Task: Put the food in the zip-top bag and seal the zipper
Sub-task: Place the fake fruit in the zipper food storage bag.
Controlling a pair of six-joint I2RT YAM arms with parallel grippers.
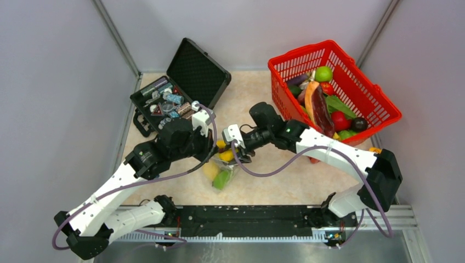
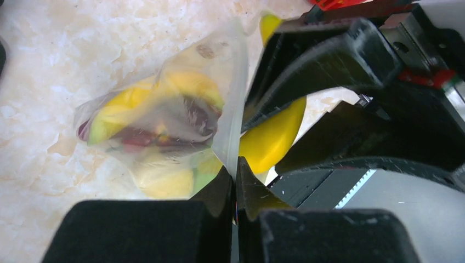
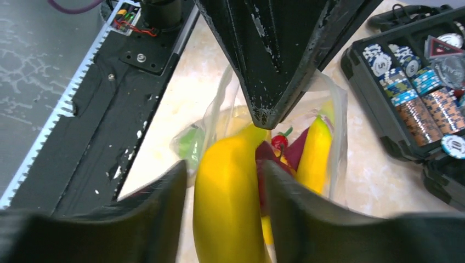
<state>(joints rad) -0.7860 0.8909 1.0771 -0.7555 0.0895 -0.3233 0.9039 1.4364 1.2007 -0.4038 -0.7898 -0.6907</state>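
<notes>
Here, the bag (image 2: 164, 126) is pinched at its edge by the left gripper (image 2: 234, 172), and a banana (image 3: 230, 219) is between the right gripper's opening fingers.

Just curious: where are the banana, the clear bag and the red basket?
banana (image 3: 227, 203), right wrist view, yellow middle.
zip-top bag (image 2: 164, 123), left wrist view, clear side wall.
red basket (image 1: 359, 82), top view, right mesh wall.

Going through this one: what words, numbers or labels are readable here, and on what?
"10": on a white chip at the edge of the black case, right wrist view.
Markings on the other chips and the triangular badge: too blurred to read.
Nothing else legible in any view.
</notes>
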